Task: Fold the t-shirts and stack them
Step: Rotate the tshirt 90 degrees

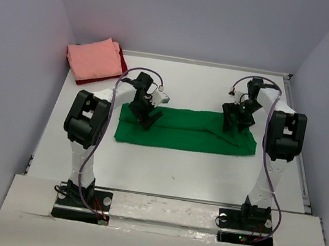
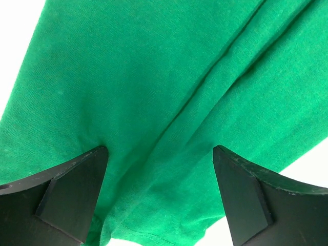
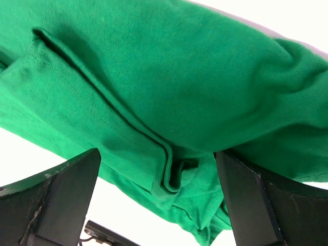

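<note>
Left claw (image 1: pixel 146 118) and right claw (image 1: pixel 236 122), two in all, both spread wide and pinching nothing, over one green t-shirt (image 1: pixel 184 138).
The green t-shirt lies folded into a long strip across the middle of the tabletop (image 1: pixel 175 177), with the left claw above its left end and the right claw above its right end. Two more t-shirts are stacked in the far left corner, well apart from both claws: one pink t-shirt (image 1: pixel 93 60) on top of one dark red t-shirt (image 1: pixel 123 62), of which only an edge shows.

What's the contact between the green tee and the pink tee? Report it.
Apart. Top view shows bare table between the green tee and the pink tee.
</note>
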